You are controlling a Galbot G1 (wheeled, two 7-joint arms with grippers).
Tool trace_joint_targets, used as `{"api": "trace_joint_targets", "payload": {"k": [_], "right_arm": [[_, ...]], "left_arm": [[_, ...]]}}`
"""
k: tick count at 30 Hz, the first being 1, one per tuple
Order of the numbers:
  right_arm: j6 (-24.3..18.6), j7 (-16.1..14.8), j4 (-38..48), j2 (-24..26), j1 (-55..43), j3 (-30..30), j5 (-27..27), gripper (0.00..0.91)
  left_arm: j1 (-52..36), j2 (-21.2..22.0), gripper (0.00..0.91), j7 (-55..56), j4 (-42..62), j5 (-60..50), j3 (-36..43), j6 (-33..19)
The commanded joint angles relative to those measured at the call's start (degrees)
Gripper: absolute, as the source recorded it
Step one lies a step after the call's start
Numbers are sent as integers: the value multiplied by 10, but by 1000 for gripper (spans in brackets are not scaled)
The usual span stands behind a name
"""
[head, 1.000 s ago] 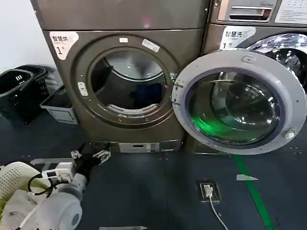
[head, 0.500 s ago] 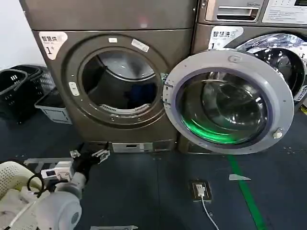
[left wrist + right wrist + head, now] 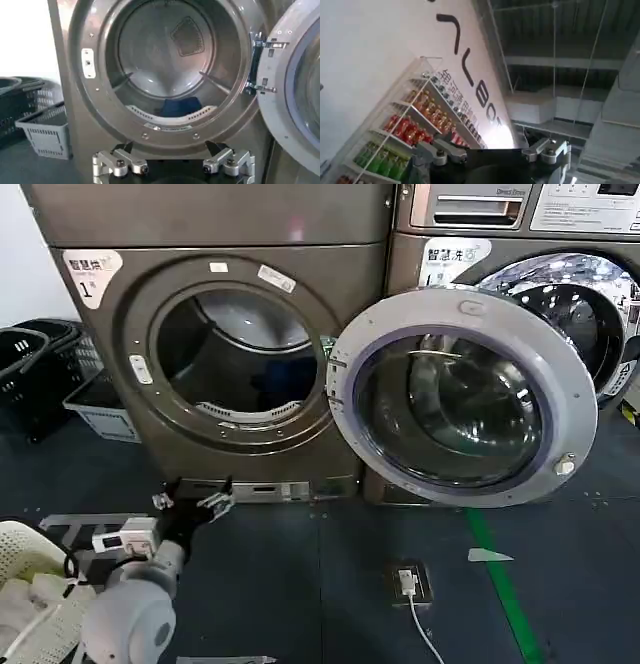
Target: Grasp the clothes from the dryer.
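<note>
The dryer [image 3: 120, 434] is the bronze-grey machine on the left, its round porthole [image 3: 235, 349] uncovered. Its door [image 3: 460, 394] hangs swung out to the right. Blue clothes [image 3: 292, 379] lie low in the drum, also seen in the left wrist view as blue clothes [image 3: 182, 106] behind the perforated lip. My left gripper [image 3: 190, 504] hovers low in front of the dryer's base, below the porthole, open and holding nothing; the left wrist view has the left gripper [image 3: 173, 169] facing the opening. My right gripper [image 3: 492, 152] points up toward a ceiling and drink shelves, open and empty.
A black basket [image 3: 20, 374] and a grey basket [image 3: 100, 404] stand left of the dryer. A white basket [image 3: 25, 549] sits beside my left arm. A second machine with a chrome ring [image 3: 565, 284] stands behind the open door. A floor socket [image 3: 408, 581] has a cable plugged in.
The whole scene has slid left in the head view, and the green glow in the door glass is gone. The left gripper stays low before the dryer, still open.
</note>
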State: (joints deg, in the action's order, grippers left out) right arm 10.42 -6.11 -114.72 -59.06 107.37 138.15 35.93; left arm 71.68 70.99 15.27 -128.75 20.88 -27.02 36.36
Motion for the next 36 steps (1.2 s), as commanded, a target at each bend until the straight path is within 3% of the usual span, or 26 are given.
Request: {"api": "trace_joint_targets", "payload": {"k": [1, 36], "right_arm": [[-5, 0, 0, 0, 0, 0, 1, 907], [-14, -6, 2, -2, -1, 0, 8, 907]], "left_arm": [[-1, -1, 907, -3, -1, -8, 0, -7], [-6, -3, 907, -7, -2, -8, 0, -4]]}}
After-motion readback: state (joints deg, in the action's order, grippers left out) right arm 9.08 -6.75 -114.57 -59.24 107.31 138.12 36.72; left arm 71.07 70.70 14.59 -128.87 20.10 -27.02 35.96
